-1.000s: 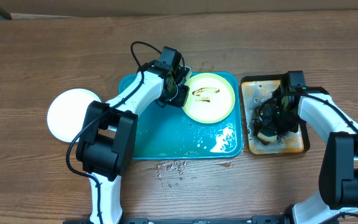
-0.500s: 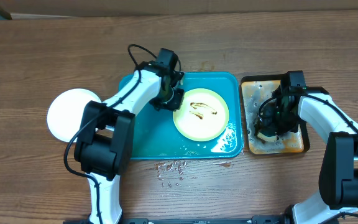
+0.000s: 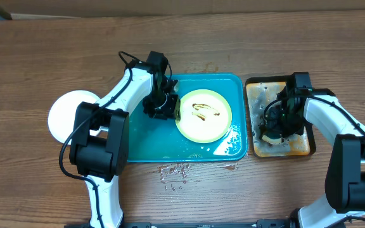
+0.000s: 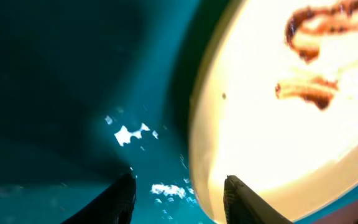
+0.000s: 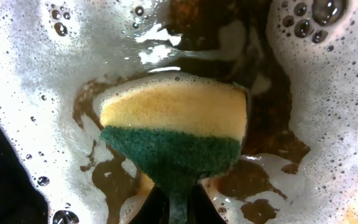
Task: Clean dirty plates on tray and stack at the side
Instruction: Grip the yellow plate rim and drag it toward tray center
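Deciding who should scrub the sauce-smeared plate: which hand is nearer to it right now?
Left. The left hand sits beside the plate at its rim; the right hand is away over the stained tray, gripping a sponge.

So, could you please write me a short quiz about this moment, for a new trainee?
1. True or false: the yellow-green plate lies on the teal tray.
2. What does the right gripper hold? A) sponge B) brush C) nothing
3. Fill in: the white plate lies outside the tray, on the wooden ___.
Key: 1 true; 2 A; 3 table.
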